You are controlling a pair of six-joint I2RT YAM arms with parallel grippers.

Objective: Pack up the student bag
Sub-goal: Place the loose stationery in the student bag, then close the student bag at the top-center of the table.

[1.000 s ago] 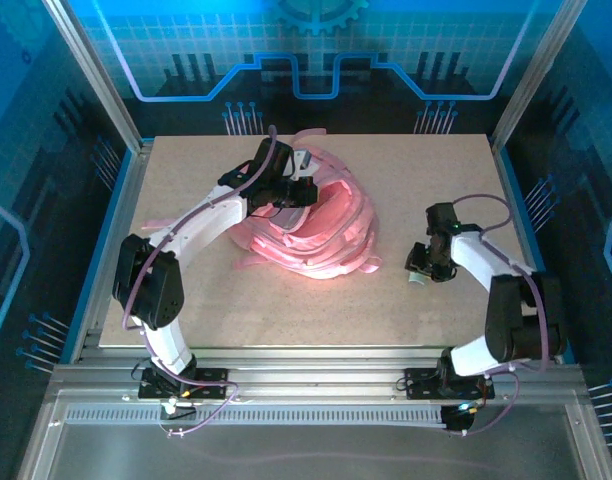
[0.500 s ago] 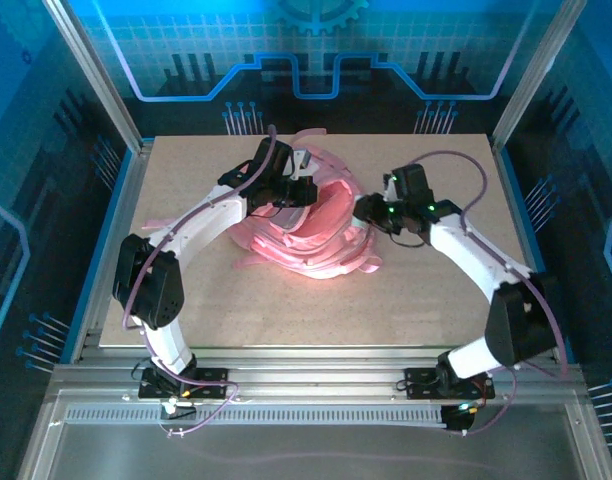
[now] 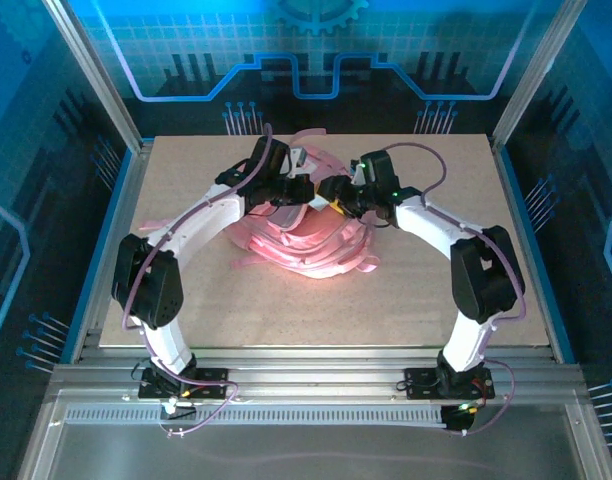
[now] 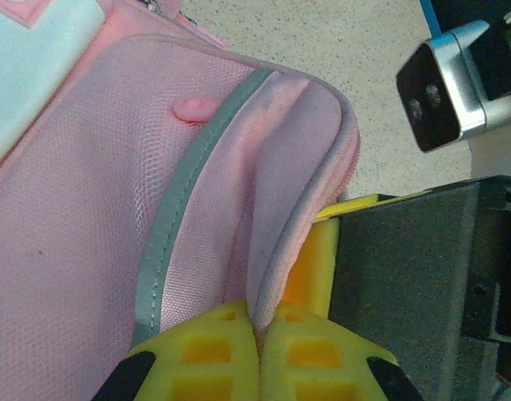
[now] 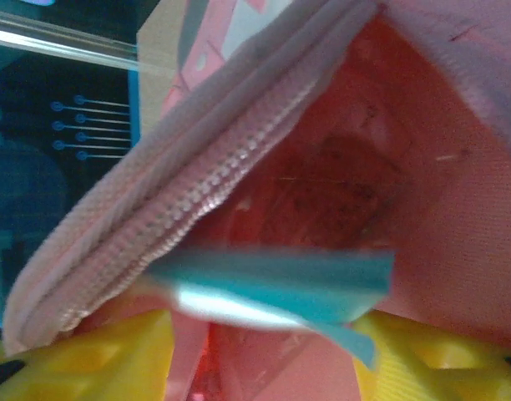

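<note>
We see one student bag (image 3: 304, 232), a soft pink heap lying on the single table (image 3: 436, 300), a little above the middle of the overhead frame. Thin pink straps (image 3: 338, 264) trail from its lower edge, too tangled for us to count.

Two arms reach in from the bottom of that frame and meet over the top of the bag. There are two grippers, just beside each other: the left gripper (image 3: 303, 187) and the right gripper (image 3: 333, 190).

In the left wrist view, the left gripper (image 4: 260, 347) sits at the bottom centre, its two yellow fingers (image 4: 214, 351) pressed together and pinching a folded edge of the bag (image 4: 88, 192). One grey strip (image 4: 176, 209) runs diagonally across the pink mesh.

In the right wrist view, the bag's mouth (image 5: 347, 184) gapes open, with one zip edge (image 5: 214, 175) crossing from the upper right to the lower left. The right gripper (image 5: 264, 327) has its two yellow fingers (image 5: 97, 355) standing apart at the bottom corners. One flat teal item (image 5: 280, 280), blurred, lies between them inside the opening. We cannot tell whether the fingers clamp it or stand clear of it.
</note>
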